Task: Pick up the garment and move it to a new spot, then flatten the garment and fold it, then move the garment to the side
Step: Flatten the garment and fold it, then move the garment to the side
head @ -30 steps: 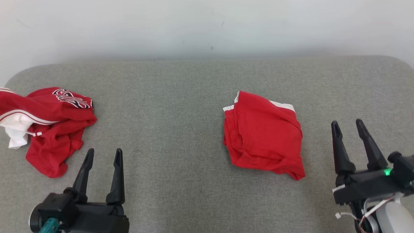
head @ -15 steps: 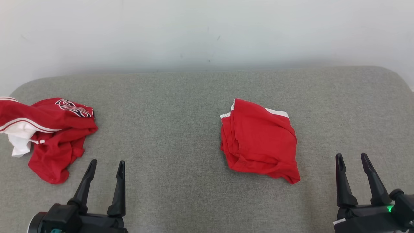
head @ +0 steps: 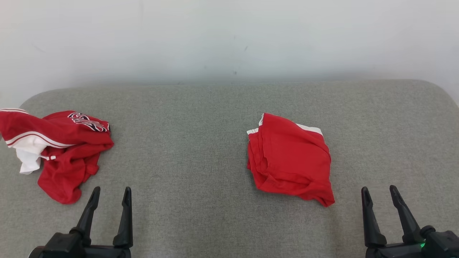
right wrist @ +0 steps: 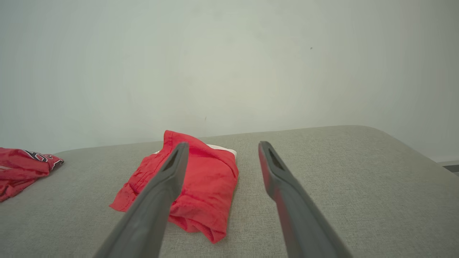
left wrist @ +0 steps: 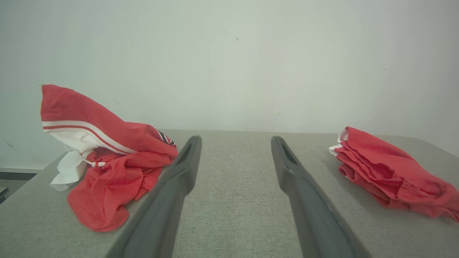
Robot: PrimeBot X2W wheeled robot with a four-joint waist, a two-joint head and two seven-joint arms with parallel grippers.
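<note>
A red garment with white trim lies folded in a compact bundle right of centre on the grey fabric surface; it also shows in the left wrist view and the right wrist view. My right gripper stands open near the front edge, to the right of the bundle and apart from it, its fingers empty. My left gripper is open at the lower left, nothing between its fingers.
A second red and white garment with black lettering lies crumpled at the far left, just beyond my left gripper, and appears in the left wrist view. A pale wall rises behind the surface. The surface's corners are rounded.
My right gripper has drawn back toward the front edge, away from the folded garment. The left gripper has pulled back slightly. The head camera has shifted a little; both garments lie still.
</note>
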